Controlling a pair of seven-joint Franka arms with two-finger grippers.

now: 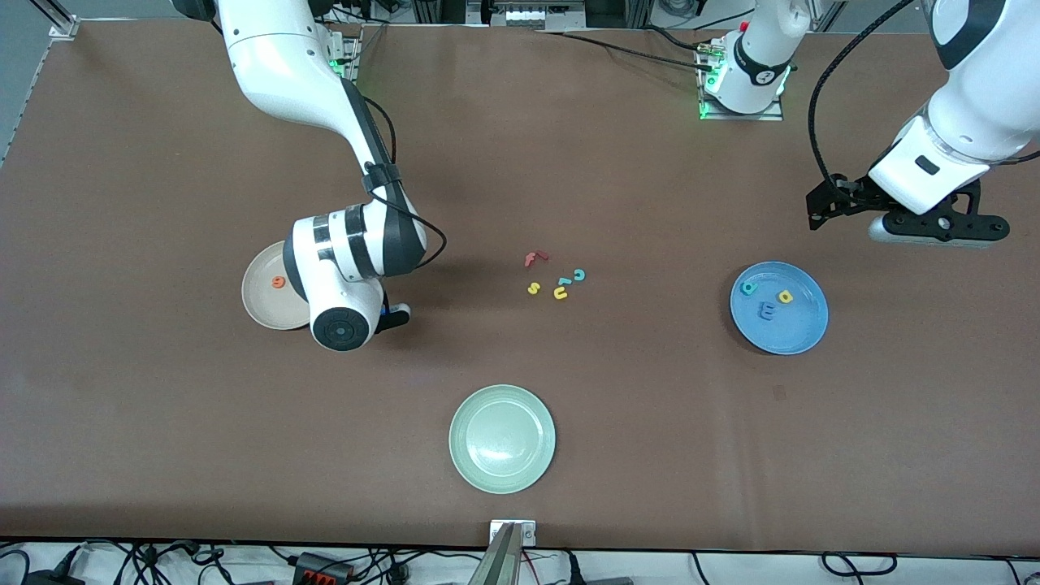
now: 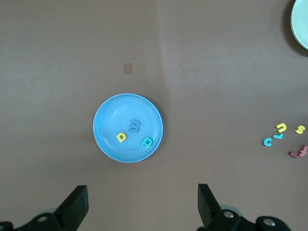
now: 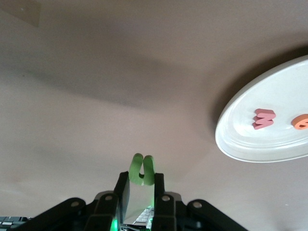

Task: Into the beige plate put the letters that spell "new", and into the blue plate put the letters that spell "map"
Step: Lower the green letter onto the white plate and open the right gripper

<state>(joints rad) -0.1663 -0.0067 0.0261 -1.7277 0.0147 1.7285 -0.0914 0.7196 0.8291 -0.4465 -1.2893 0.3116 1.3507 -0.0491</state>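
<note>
My right gripper (image 3: 142, 180) is shut on the green "n" (image 3: 142, 168), which sticks out past the fingertips. It hangs low over the table beside the beige plate (image 1: 262, 302); in the front view the wrist hides most of the right gripper (image 1: 396, 315). The orange "e" (image 1: 279, 282) and the pink "w" (image 3: 263, 119) lie in the beige plate (image 3: 250, 139). The blue plate (image 1: 800, 329) holds the teal "p" (image 1: 748, 286), the yellow "a" (image 1: 785, 296) and the blue "m" (image 1: 767, 309). My left gripper (image 2: 143, 204) waits open and empty above the table by the blue plate (image 2: 110, 115).
A pale green plate (image 1: 502, 439) sits near the front camera. Mid-table lie loose letters: a red "f" (image 1: 535, 258), a teal "c" (image 1: 579, 275), a yellow "s" (image 1: 534, 288) and a yellow "u" (image 1: 561, 292).
</note>
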